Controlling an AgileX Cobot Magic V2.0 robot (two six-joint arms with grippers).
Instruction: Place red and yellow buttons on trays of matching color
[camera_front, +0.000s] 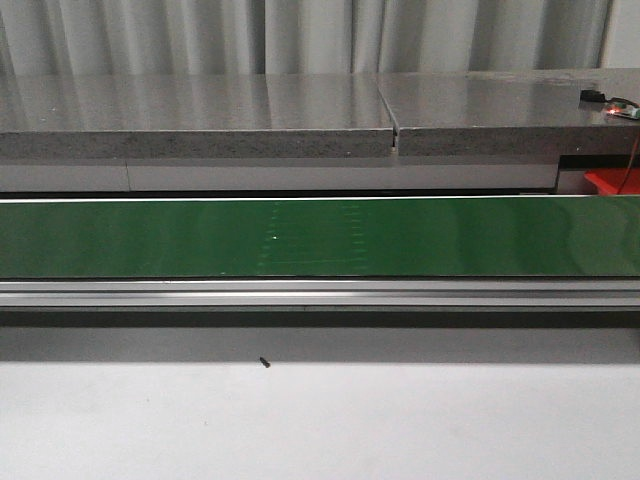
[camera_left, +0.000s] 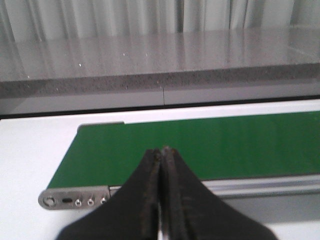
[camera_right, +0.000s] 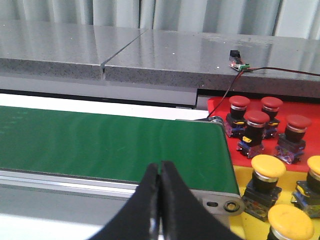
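In the front view a long green belt (camera_front: 320, 238) runs across from side to side, with a silver rail (camera_front: 320, 292) along its near edge. Nothing lies on the belt. Behind it a grey stone ledge (camera_front: 200, 115) spans the scene, and pale curtains (camera_front: 300, 35) hang behind that. At the far right a corner of the red tray (camera_front: 612, 182) peeks out past the belt, under a small circuit board (camera_front: 622, 108) with a red wire. The white worktop (camera_front: 320, 420) lies in front, with one tiny dark speck (camera_front: 264, 362) on it. Neither claw shows here.

In the left wrist view the left claw (camera_left: 162, 151) has its two black fingers pressed together with nothing between them. It is held in front of the green belt, near the metal end bracket (camera_left: 75, 199).

In the right wrist view the right claw (camera_right: 160, 166) is likewise pressed together and holds nothing, in front of the belt's near edge. Beside the belt's end, four red buttons (camera_right: 256, 119) stand close together on the red tray (camera_right: 216, 104). Nearer the camera, yellow buttons (camera_right: 268, 166) stand on the yellow tray (camera_right: 244, 182); at least three show, some cut by the frame edge.
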